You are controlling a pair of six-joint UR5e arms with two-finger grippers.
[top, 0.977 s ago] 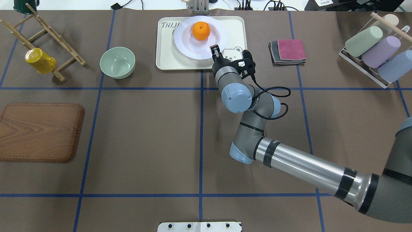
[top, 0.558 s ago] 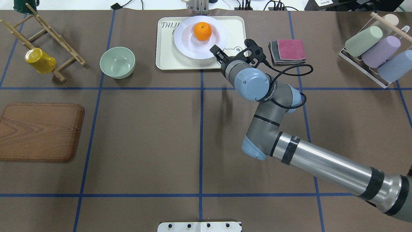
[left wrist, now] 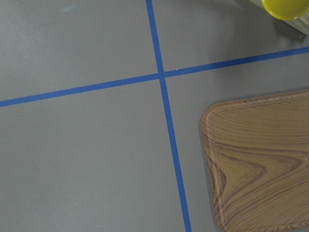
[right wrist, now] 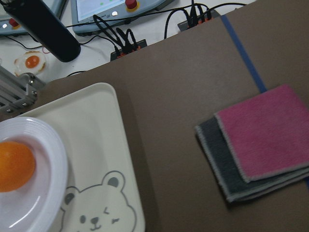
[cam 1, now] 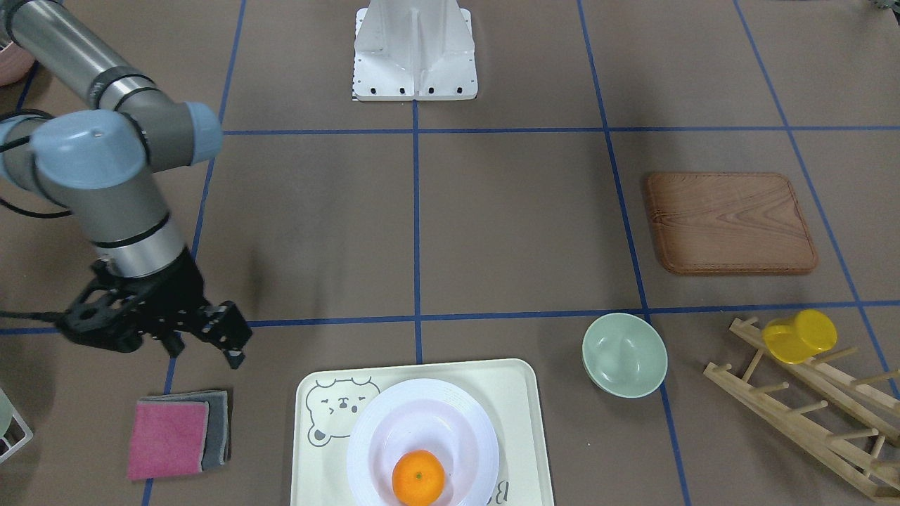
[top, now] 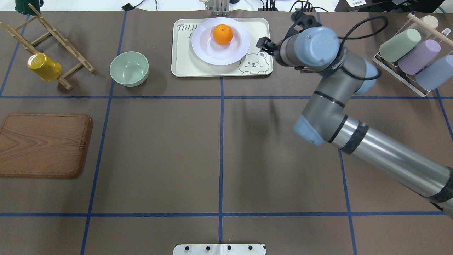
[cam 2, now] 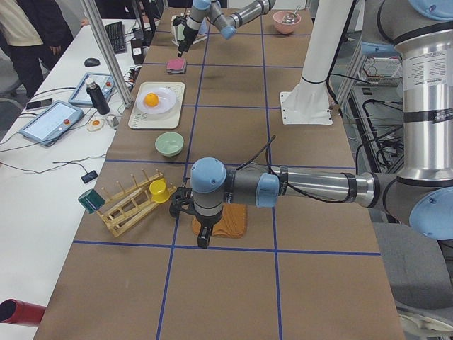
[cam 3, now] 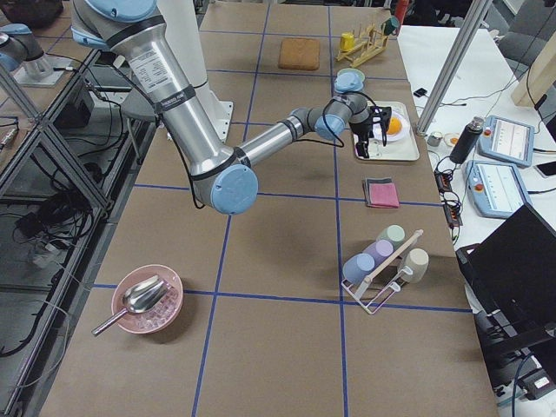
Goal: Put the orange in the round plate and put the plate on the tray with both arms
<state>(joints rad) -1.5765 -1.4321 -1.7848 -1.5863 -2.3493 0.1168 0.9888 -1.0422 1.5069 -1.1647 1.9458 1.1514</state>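
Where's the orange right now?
In the overhead view the orange sits in the round plate on the tray, at the far middle of the table, right of the pale green bowl.

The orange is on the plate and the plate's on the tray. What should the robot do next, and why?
Probably draw the right gripper back toward its base. The orange sits in the plate, the plate rests on the tray, and the gripper hangs beside the tray, touching neither, so the job looks done.

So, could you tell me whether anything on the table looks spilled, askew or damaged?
Nothing stands out. The orange rests in the round plate, and the plate lies flat on the tray, covering part of its printed lettering.
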